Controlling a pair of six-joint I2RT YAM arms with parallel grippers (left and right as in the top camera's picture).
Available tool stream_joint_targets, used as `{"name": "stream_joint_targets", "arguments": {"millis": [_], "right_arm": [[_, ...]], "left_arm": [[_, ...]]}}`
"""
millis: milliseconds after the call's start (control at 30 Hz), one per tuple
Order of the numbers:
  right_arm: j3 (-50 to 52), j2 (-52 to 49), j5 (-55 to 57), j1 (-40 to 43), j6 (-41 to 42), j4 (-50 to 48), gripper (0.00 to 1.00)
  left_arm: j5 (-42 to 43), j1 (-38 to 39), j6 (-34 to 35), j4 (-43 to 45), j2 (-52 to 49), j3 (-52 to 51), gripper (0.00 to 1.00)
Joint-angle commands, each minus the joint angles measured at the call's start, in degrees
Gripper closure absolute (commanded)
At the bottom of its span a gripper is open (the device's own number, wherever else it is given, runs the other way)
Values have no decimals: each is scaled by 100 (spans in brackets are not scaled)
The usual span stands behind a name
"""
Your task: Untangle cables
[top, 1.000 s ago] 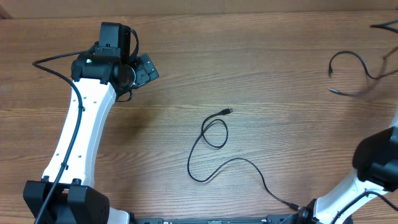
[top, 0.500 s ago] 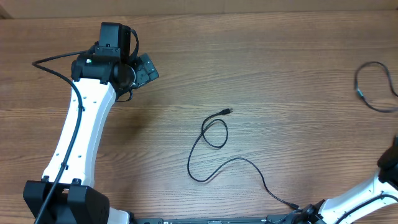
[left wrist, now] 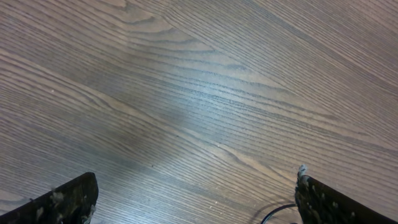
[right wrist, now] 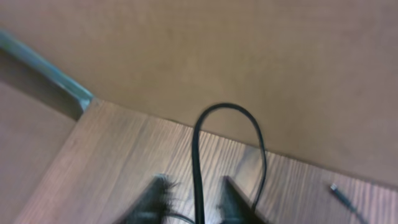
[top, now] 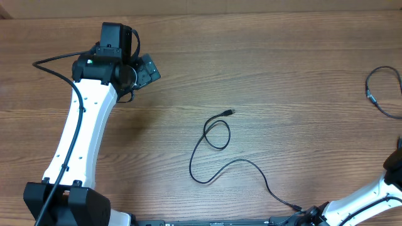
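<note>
The right claw (right wrist: 194, 183) is narrow, its blurred fingers (right wrist: 231, 198) opening around a cord (right wrist: 198, 140) that rises from between them, arches above and bends down again beside the right finger. Farther right of the claw a small plug end (right wrist: 339, 194) shows over the table (right wrist: 112, 143). The left claw (left wrist: 196, 175) is spread wide above the wood, gripping nothing. The other cord (top: 191, 166) lies looped between the two claws, well apart from both.

Right fingers (right wrist: 231, 199) and the cable (right wrist: 196, 149) between them are blurred.
</note>
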State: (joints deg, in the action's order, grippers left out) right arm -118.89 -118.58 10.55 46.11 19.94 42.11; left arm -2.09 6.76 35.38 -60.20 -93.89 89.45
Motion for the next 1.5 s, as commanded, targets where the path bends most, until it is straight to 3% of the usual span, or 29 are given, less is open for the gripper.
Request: {"name": "stream_joint_targets", "arguments": {"millis": [0, 100, 233, 767, 1200, 1467], "right_arm": [[-74, -70, -37, -9, 0, 28, 29], [-76, -68, -199, -13, 0, 203, 7], [-76, -50, -584, -20, 4, 509, 0], [-76, 791, -1808, -756, -168, 1346, 0], [-76, 1255, -2393, -2389, -988, 2708, 0], [-76, 1255, -2433, -3495, -1021, 3477, 0]], "left_arm": [[22, 37, -70, 4, 39, 66, 0], [22, 37, -70, 4, 39, 66, 0], [22, 37, -70, 4, 39, 66, 0], [22, 37, -70, 4, 39, 66, 0], [22, 37, -70, 4, 39, 66, 0], [22, 37, -70, 4, 39, 66, 1]]}}
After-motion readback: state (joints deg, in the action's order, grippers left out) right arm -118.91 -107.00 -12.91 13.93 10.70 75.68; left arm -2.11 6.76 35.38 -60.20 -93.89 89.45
